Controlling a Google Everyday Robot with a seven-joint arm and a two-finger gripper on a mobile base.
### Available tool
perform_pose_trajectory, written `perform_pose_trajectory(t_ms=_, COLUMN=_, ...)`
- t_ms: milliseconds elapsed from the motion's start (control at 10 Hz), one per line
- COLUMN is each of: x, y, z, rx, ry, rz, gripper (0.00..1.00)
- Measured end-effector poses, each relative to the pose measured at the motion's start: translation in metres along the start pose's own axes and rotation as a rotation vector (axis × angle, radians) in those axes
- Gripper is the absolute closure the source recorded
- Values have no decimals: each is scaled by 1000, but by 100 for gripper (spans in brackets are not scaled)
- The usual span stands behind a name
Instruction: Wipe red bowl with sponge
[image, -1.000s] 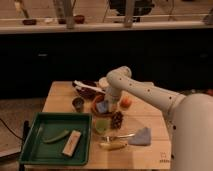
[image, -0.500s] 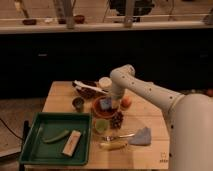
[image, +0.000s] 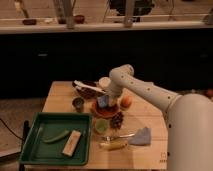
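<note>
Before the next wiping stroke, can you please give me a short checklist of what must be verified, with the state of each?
1. Gripper is over the red bowl: ok, it is down at the bowl.
2. Sponge is at the gripper: ok, a blue piece shows there.
3. Sponge touches the bowl's inside: cannot tell.
4. Bowl stands on the table, away from its edges: ok.
5. Room around the bowl: not ok, the orange fruit, grapes and green cup are very close.
6. Green tray is out of the arm's way: ok, it lies to the front left.
</note>
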Motion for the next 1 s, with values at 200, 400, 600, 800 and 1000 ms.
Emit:
perform_pose_trajectory(t_ms=200, x=-10, y=0, z=0, rx=-1, ry=-23, rz=-29, gripper=100)
perform_pose_trajectory(t_ms=400, x=-19, y=4, z=-4, rx=-3, ry=-43, rz=-59, gripper=100)
perform_pose_trajectory(t_ms=600, x=-23, y=12, z=-9, rx=-6, ry=-56, rz=-79, gripper=100)
perform_pose_trajectory(t_ms=800, x=-25, y=24, z=-12, rx=-20, ry=-62, rz=-93, gripper=100)
perform_pose_trajectory(t_ms=1000, x=-24, y=38, z=-13, rx=-46, ry=-59, rz=-106, gripper=100)
